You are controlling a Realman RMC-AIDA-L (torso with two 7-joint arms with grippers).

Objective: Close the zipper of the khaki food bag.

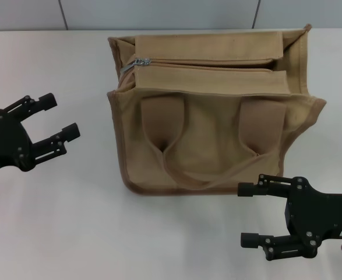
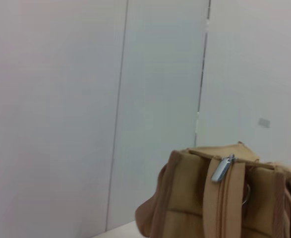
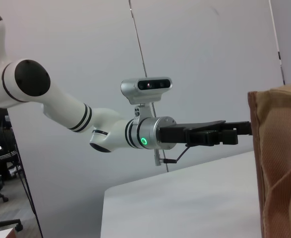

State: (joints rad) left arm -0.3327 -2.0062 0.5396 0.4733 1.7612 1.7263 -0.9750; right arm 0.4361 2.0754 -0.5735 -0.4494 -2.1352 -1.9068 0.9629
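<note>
The khaki food bag [image 1: 211,134] stands upright on the white table, a brown strap handle hanging down its near side. The zipper [image 1: 217,66] runs along the top between the two flaps; its silver pull tab [image 1: 139,61] sits at the bag's left end. The left wrist view shows the pull tab [image 2: 222,168] at the top of the bag's end. My left gripper [image 1: 60,119] is open and empty, to the left of the bag. My right gripper [image 1: 245,213] is open and empty, in front of the bag's near right corner. The right wrist view shows the bag's edge [image 3: 279,163] and the left gripper [image 3: 234,133] beyond.
The white table [image 1: 71,221] spreads around the bag. A grey panelled wall [image 1: 159,13] stands close behind the bag.
</note>
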